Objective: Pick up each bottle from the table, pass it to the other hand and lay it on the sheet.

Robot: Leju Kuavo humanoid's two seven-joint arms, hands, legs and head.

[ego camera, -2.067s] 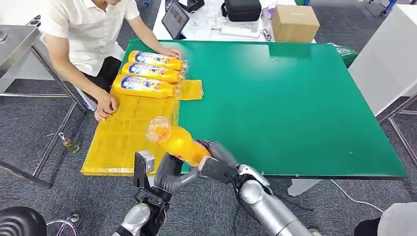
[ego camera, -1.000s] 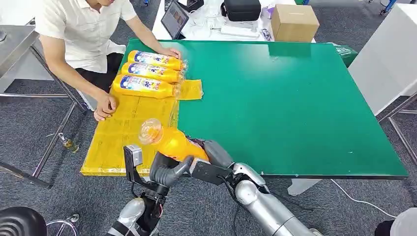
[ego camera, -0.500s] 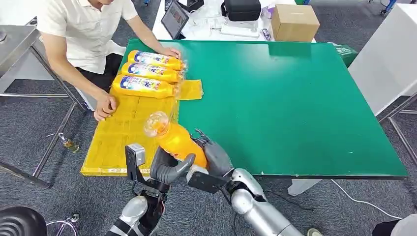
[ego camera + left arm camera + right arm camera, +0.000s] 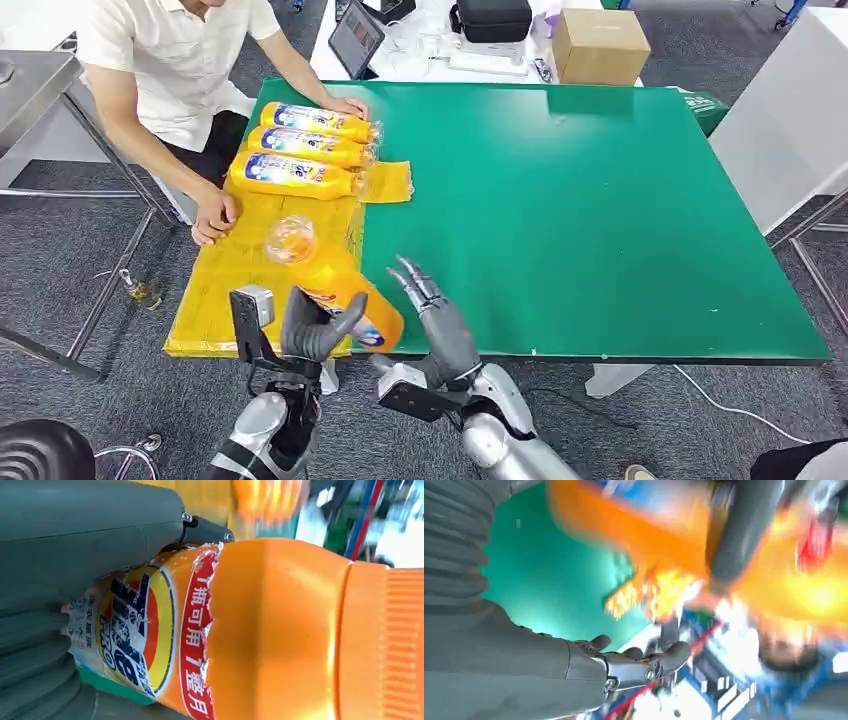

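Note:
My left hand (image 4: 312, 325) grips an orange bottle (image 4: 340, 290) with a blue and yellow label over the near edge of the yellow sheet (image 4: 250, 270), its clear cap end pointing away from me. Close up, the left wrist view has the bottle (image 4: 280, 630) in the left hand (image 4: 75, 580). My right hand (image 4: 432, 315) stands just right of the bottle, fingers spread and off it; the right wrist view has that hand (image 4: 624, 667) bare. Three more orange bottles (image 4: 300, 148) lie side by side at the sheet's far end.
A person in a white shirt (image 4: 170, 60) sits at the table's far left, one hand on the sheet (image 4: 213, 215), the other by the bottles (image 4: 345, 105). The green table (image 4: 580, 200) stretches right. A cardboard box (image 4: 598, 45) and a tablet stand beyond it.
My right hand has let go of the bottle and opened. My left hand now holds it alone and has carried it left, over the sheet.

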